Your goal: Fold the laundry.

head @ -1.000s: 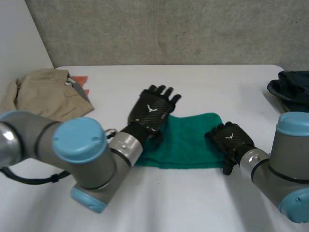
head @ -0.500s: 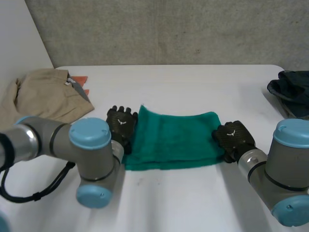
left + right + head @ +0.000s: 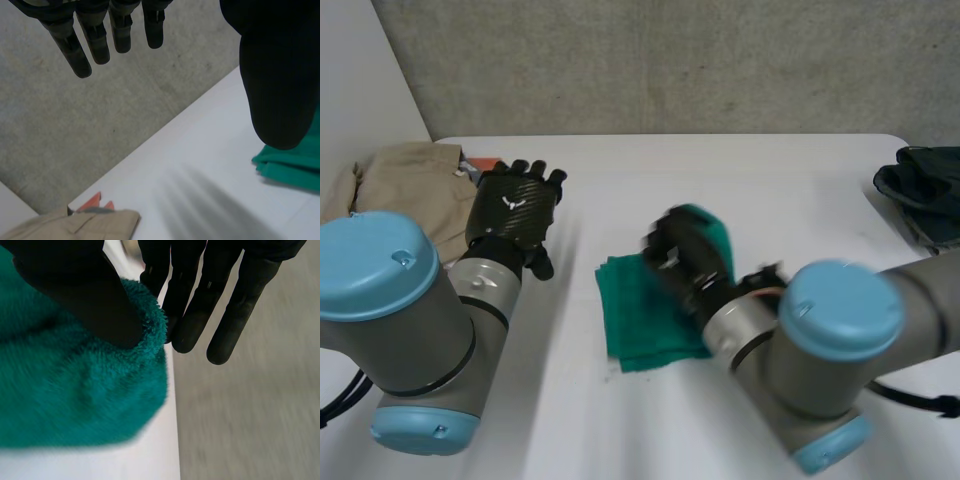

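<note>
- The desk is white and carries all the laundry. Both hands are over it, and a grey wall stands beyond their fingertips.
- The right arm reaches in across the near side of the desk and ends over the towel. The left arm ends beside the beige cloth.
- The towel is green and lies in folded layers on the desk under the right hand, well apart from the left hand. One edge of it is lifted off the rest, up in the right hand. In the left wrist view we see a corner of it just beside that hand's thumb.
- The beige cloth lies crumpled just beside the left hand, on the side away from the right hand.
- The dark cloth sits at the desk's edge, well apart from the right hand, on the side away from the left hand.
- The left hand is held above the desk with its fingers straight and spread and the thumb apart. It holds nothing.
- The right hand is blurred in the head view. In its wrist view we see the thumb pressed onto the towel's turned-over edge and the straight fingers on the other side, so the towel is pinched between them.
- An orange scrap peeks from under the beige cloth, near the left hand's fingertips.
</note>
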